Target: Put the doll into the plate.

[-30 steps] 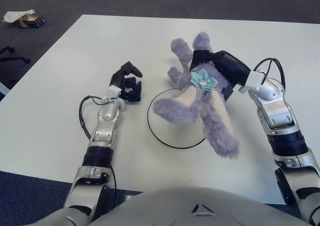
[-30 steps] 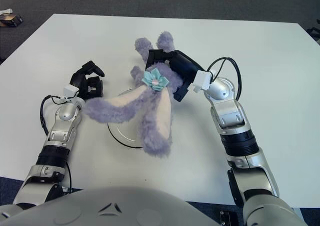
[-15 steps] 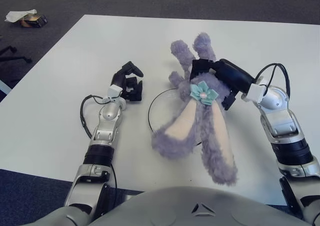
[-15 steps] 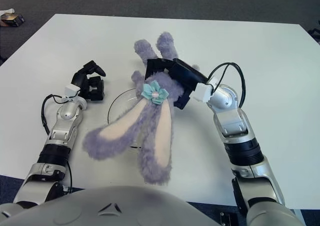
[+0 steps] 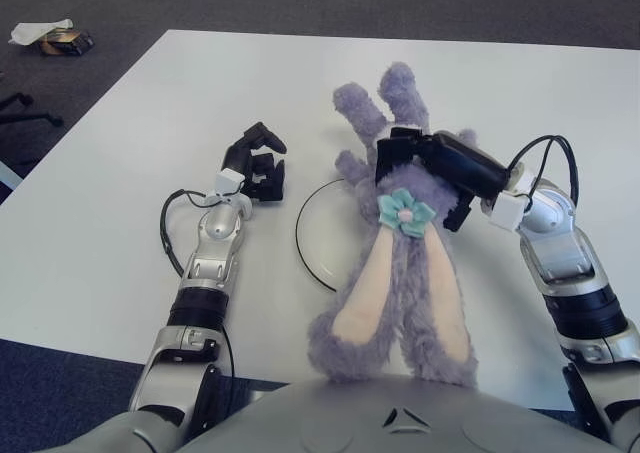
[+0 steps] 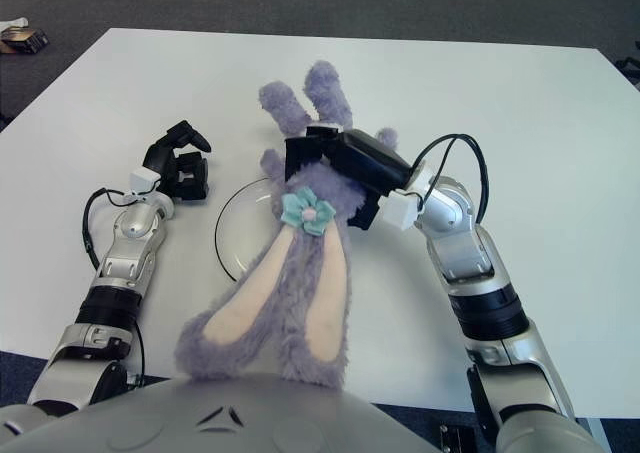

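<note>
A purple long-eared plush doll [image 5: 400, 273] is held over the round plate [image 5: 315, 238] near the table's front edge.

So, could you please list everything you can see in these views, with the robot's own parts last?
Doll: one, purple plush rabbit with pink-lined ears and a teal flower, held over the plate's right side, ears toward the robot.
Plate: one, white with a dark rim, table centre, partly covered by the doll.
Table: one, white.
Small box: one, brownish, on the floor far left, next to a bit of white stuff.
Right hand: black, gripping the doll's body.
Left hand: black, curled, left of the plate, holding nothing.
</note>
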